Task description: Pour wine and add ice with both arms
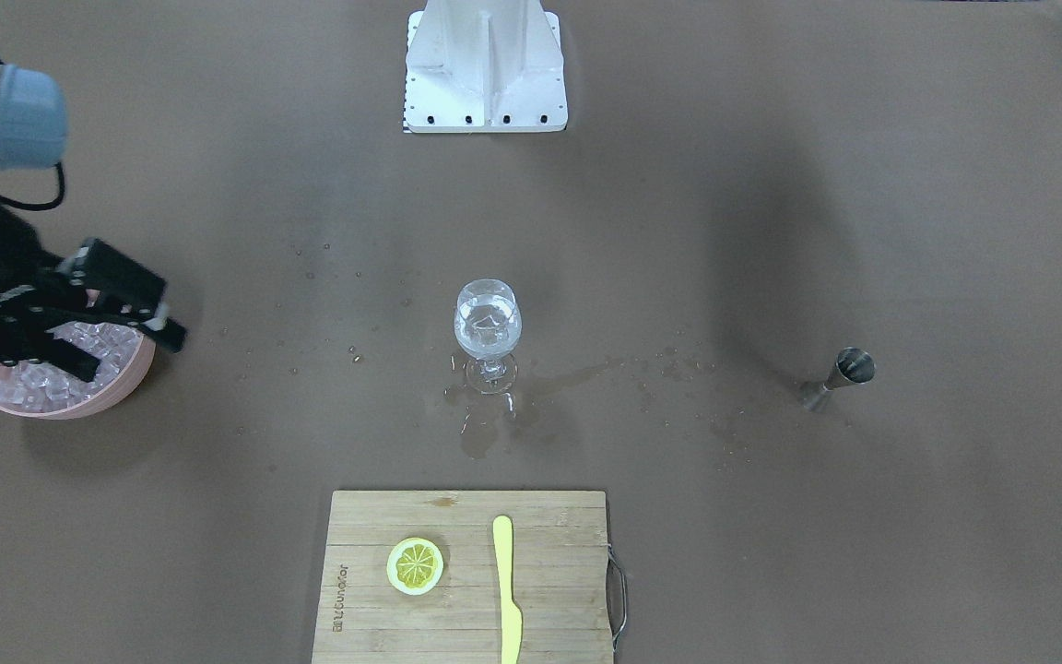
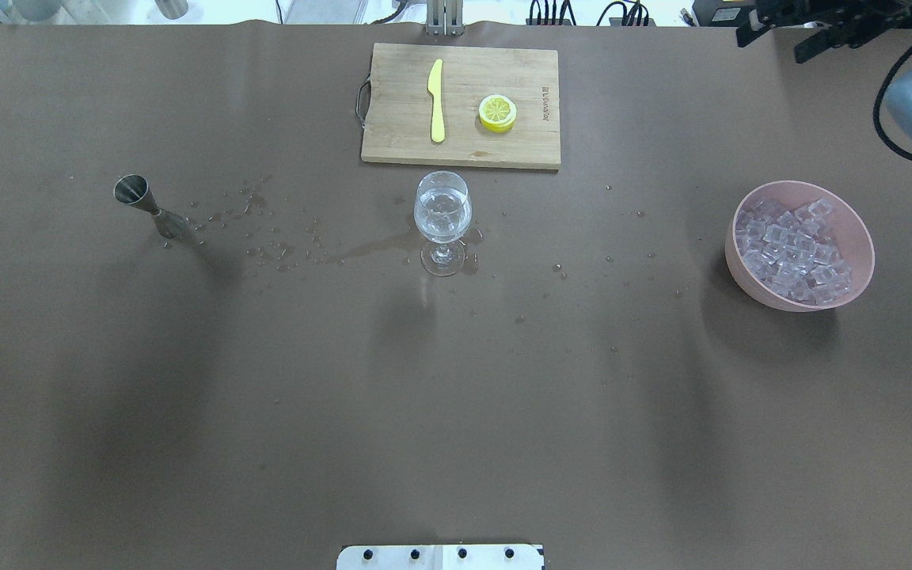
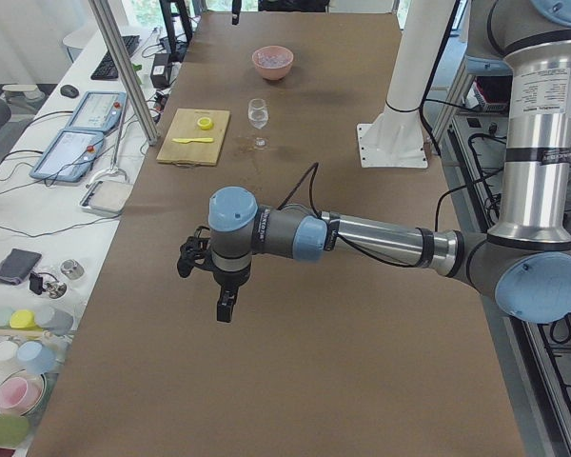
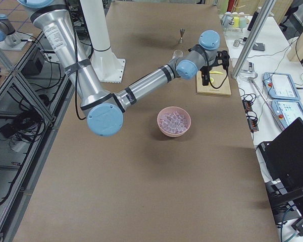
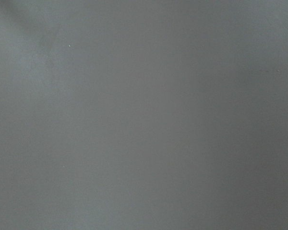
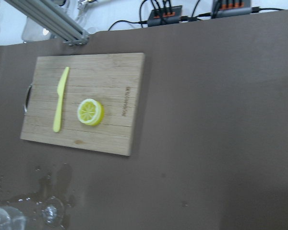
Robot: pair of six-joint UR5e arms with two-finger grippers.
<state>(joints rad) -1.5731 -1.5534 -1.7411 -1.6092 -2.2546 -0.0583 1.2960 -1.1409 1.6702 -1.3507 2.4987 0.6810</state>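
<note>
A stemmed glass (image 1: 488,323) stands mid-table (image 2: 442,210) and holds clear wine with what look like ice cubes. A pink bowl (image 2: 741,261) full of ice (image 2: 792,249) sits on the robot's right. My right gripper (image 1: 135,358) is open and empty. It hangs high in the air beyond the bowl, at the overhead view's top right (image 2: 771,46). A steel jigger (image 2: 151,207) stands on the robot's left, upright and apart from both grippers. My left gripper (image 3: 224,303) hovers over bare table far from the glass. It is open.
A wooden cutting board (image 2: 393,142) with a yellow knife (image 2: 436,99) and a lemon slice (image 2: 497,112) lies beyond the glass. Spilled liquid (image 1: 494,433) and droplets spread around the glass foot and toward the jigger. The white base plate (image 1: 485,101) sits at the robot's edge.
</note>
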